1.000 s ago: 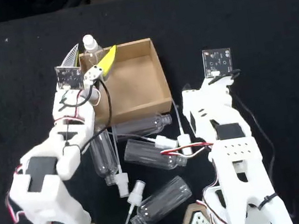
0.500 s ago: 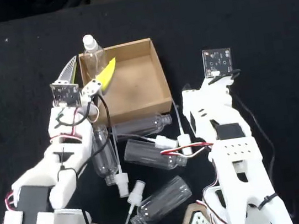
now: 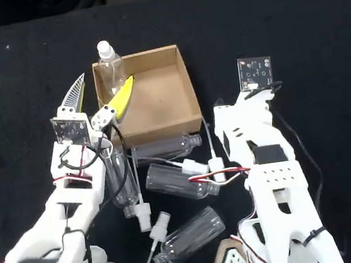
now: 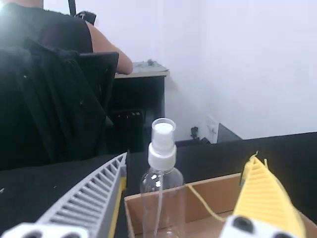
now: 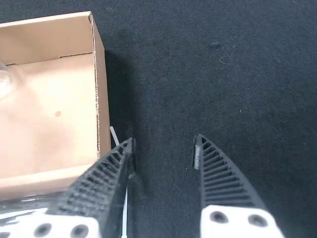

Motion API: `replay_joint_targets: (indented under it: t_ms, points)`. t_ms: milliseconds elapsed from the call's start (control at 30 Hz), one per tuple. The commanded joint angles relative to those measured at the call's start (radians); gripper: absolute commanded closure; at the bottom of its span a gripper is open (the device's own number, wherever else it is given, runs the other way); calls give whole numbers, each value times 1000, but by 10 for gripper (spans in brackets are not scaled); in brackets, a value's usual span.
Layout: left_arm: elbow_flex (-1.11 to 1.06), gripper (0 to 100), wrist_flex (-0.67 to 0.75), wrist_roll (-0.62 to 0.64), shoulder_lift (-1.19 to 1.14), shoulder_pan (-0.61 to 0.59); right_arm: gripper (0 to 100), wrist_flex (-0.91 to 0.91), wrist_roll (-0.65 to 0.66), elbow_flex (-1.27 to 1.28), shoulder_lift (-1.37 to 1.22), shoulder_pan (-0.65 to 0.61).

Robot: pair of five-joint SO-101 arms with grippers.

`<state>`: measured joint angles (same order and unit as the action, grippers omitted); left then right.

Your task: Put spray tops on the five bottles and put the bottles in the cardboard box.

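Observation:
The cardboard box [image 3: 161, 101] sits mid-table. One clear bottle with a white spray top [image 3: 109, 63] stands upright in its far left corner. My left gripper [image 3: 107, 77] is open just short of that bottle, its grey and yellow fingers apart and holding nothing. In the left wrist view the bottle [image 4: 161, 173] stands between the spread fingers of the left gripper [image 4: 188, 157], in front of the far box wall [image 4: 213, 208]. My right gripper [image 5: 164, 141] hangs open over bare black table beside the box [image 5: 96, 74]. Several capless bottles [image 3: 179, 180] lie in front of the box.
Loose spray tops with dip tubes lie among the lying bottles: a pair [image 3: 206, 164] by the right arm, and two more [image 3: 152, 220] nearer the front. The right arm's body [image 3: 269, 170] runs along the right side. Black table stretches beyond and right of the box.
The left arm has drawn back from the box toward the near left, its gripper open throughout. The capped bottle stays upright in the box corner. The right arm has not moved.

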<state>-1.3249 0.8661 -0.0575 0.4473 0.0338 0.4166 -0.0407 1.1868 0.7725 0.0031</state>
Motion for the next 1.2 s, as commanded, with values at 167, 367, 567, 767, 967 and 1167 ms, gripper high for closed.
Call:
replay_joint_targets:
  t_ms: [167,367,567,767,967,1167]
  points:
    - [10,665,-517,2,428,-101,819,-26,3,-5,28,15]
    - [76,665,-1023,0,578,-120,819,-26,3,-5,28,15]
    - [117,665,-1390,2,592,-120,819,-26,3,-5,28,15]
    - [130,727,-1620,-8,594,-120,819,-26,3,-7,28,15]
    - [145,754,-1648,-6,592,-74,819,-26,3,-7,28,15]
    - [147,750,-1680,158,582,-54,819,-26,3,-7,28,15]
